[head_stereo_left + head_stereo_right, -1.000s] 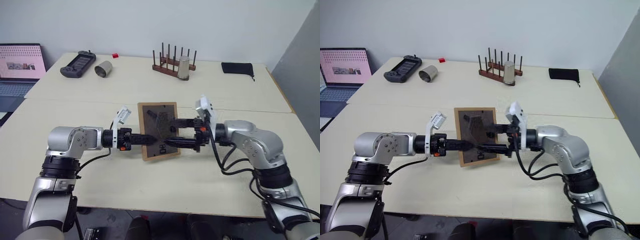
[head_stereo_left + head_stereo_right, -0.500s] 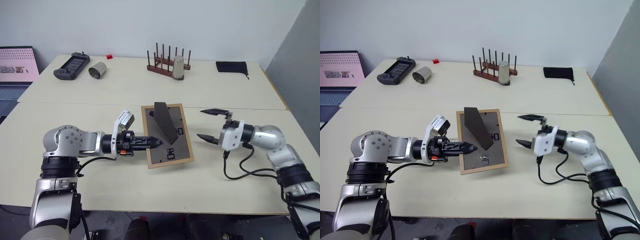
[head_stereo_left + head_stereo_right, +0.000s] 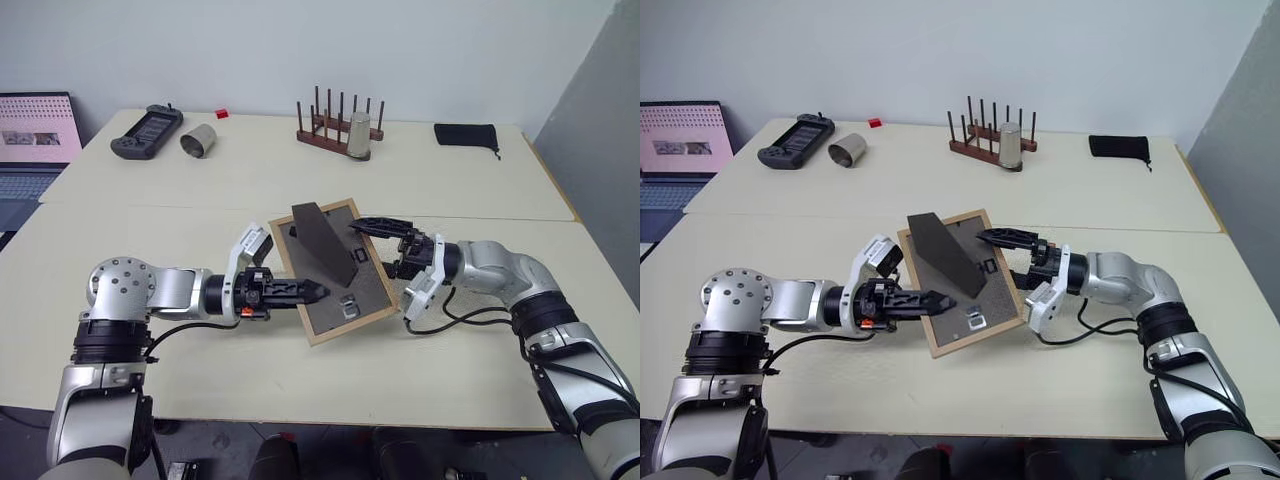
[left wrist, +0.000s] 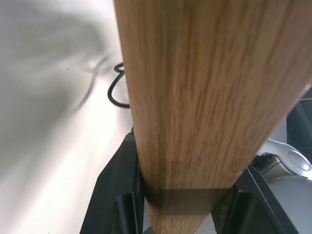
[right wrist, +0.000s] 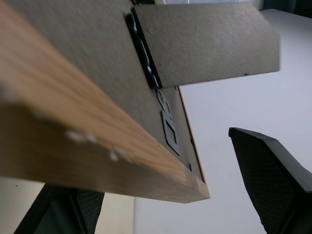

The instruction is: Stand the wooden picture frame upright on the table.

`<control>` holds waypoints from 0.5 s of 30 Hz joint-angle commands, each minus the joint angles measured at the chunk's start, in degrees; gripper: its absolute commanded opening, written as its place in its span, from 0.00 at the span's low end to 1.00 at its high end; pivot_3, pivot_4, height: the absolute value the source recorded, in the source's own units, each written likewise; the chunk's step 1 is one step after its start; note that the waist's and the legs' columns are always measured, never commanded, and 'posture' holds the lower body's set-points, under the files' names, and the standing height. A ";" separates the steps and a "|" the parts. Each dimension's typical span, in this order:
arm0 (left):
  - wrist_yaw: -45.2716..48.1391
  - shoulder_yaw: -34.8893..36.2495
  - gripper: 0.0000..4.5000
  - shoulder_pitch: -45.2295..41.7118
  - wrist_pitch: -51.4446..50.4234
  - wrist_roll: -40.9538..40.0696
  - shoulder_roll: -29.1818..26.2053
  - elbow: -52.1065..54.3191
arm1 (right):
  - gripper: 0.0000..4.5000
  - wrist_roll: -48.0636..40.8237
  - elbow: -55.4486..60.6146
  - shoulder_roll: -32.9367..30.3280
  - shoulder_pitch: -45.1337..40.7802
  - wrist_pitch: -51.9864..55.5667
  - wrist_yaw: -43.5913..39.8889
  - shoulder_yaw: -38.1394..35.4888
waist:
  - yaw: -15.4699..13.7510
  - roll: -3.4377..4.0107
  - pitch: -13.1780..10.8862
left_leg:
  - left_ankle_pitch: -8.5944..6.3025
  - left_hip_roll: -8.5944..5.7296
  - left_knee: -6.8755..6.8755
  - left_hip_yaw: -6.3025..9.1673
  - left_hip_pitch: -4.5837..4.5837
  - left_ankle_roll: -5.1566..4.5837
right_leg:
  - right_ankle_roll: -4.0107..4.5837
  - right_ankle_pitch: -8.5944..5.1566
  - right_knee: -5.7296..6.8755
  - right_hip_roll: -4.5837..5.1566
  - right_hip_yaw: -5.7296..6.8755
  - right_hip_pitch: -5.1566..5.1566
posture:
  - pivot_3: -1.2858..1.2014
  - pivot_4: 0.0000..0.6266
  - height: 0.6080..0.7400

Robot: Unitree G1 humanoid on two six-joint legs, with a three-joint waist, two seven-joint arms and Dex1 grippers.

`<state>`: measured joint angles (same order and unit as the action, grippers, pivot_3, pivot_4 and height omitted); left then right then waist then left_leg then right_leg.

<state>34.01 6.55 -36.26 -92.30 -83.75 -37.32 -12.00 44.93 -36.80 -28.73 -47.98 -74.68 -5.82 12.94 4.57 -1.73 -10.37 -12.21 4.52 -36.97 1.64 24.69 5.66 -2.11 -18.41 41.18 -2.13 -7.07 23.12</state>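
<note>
I see my left gripper (image 3: 312, 291) pinching the left edge of the wooden picture frame (image 3: 333, 268), its fingers (image 4: 117, 195) clamped on either side of the wood. The frame sits tilted above the table (image 3: 300, 375), dark back facing up, with the fold-out stand (image 3: 322, 243) swung open. My right gripper (image 3: 1012, 258) is at the frame's opposite edge with its fingers (image 5: 273, 170) spread wide, one over the back and one beneath, not closed on it.
</note>
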 commanded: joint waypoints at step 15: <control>-5.16 -0.34 0.29 2.20 -0.20 -10.43 -2.08 2.93 | 0.59 5.28 -0.12 -3.75 -4.12 -5.28 10.89 4.38 | 0.20 0.00 0.00 | 0.03 -0.02 0.00 0.01 -0.05 -0.05 | 0.00 0.00 0.04 0.01 -0.01 -0.02 | 0.52 0.24 1.00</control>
<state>28.36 6.02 -34.06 -92.30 -92.29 -38.50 -10.75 50.88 -38.29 -31.46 -50.36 -78.64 3.44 17.56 4.77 -1.74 -10.37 -12.18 4.48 -36.97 1.64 24.65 5.61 -2.11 -18.41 41.22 -2.12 -7.08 23.09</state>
